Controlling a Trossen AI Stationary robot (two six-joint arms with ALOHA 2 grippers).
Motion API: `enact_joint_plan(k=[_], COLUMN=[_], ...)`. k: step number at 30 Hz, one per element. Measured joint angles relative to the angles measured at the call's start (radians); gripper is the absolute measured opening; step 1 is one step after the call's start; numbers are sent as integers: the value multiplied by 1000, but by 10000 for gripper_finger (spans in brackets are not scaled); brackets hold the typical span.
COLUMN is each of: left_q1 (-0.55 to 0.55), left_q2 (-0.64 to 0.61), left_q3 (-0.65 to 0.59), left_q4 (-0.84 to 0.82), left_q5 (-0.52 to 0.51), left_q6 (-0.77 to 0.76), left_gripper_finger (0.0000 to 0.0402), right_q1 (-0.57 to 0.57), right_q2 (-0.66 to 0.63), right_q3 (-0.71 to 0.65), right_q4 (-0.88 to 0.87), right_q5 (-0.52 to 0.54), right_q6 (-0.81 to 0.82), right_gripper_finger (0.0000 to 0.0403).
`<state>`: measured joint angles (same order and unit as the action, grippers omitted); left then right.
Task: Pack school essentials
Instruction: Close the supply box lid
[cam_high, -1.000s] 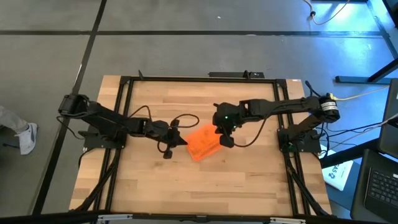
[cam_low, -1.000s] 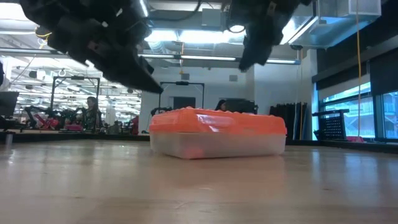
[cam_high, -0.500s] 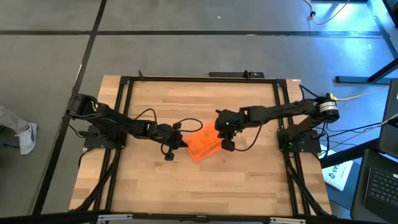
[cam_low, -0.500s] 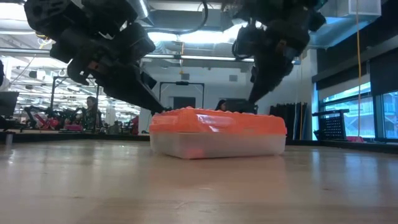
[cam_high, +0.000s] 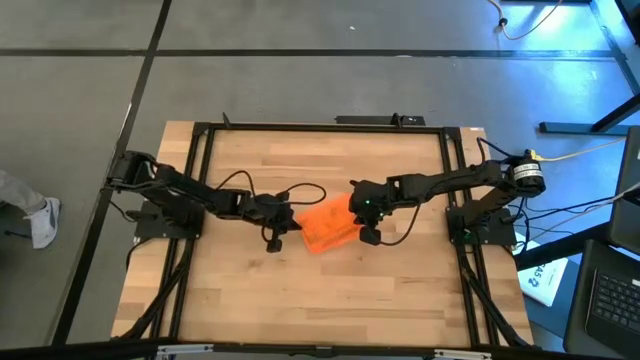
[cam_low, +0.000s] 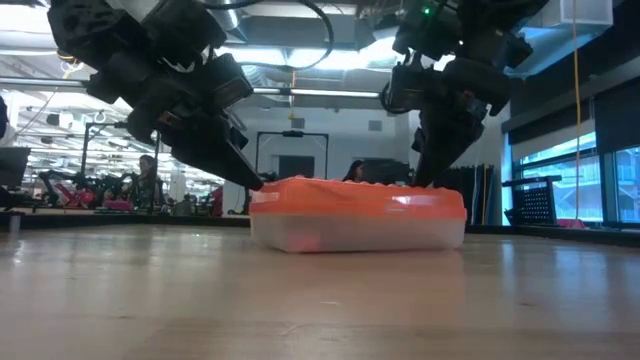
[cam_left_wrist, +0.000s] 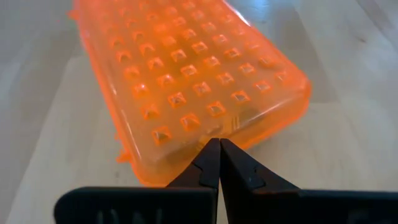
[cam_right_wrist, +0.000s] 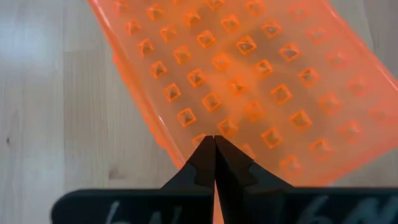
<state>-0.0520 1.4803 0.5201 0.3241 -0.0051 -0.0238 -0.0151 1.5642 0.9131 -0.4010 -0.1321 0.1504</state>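
A clear box with a studded orange lid (cam_high: 328, 224) lies flat on the wooden table's middle (cam_low: 355, 215). My left gripper (cam_high: 296, 229) is shut, with its tips at the box's left end (cam_left_wrist: 219, 142). My right gripper (cam_high: 360, 222) is shut too and stands over the box's right end (cam_right_wrist: 214, 138). The school essentials are hidden; only a faint reddish shape (cam_low: 312, 241) shows through the clear wall. My left gripper sets its shut fingertips (cam_left_wrist: 210, 152) against the lid's left end edge (cam_left_wrist: 186, 140). It slants down from the table's left. The box stays flat on the table. My right gripper sets its shut fingertips (cam_right_wrist: 205, 155) on the lid's top near its right end (cam_right_wrist: 211, 127). It points steeply down from above.
A black frame (cam_high: 320, 127) runs round the wooden table top, and both arms' bases sit at its left and right sides. Loose black cables (cam_high: 290, 190) hang by the left arm. Bare wood lies in front of the box (cam_high: 320, 290).
My right gripper has come down onto the lid's right end. My left gripper has sunk a little and moved toward the table's right, against the lid's left end. The box has slid slightly toward the right and turned a little.
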Motion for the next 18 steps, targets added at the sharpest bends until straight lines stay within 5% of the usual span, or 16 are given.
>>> enact_joint_plan(k=[18], left_q1=[104], left_q2=[-57], left_q3=[-1], left_q4=[-31], left_q5=[-30], left_q6=[15], left_gripper_finger=[0], right_q1=[-13], right_q2=[30], right_q3=[27], right_q4=[20], right_q5=[2], right_q6=[-30], right_gripper_finger=[4])
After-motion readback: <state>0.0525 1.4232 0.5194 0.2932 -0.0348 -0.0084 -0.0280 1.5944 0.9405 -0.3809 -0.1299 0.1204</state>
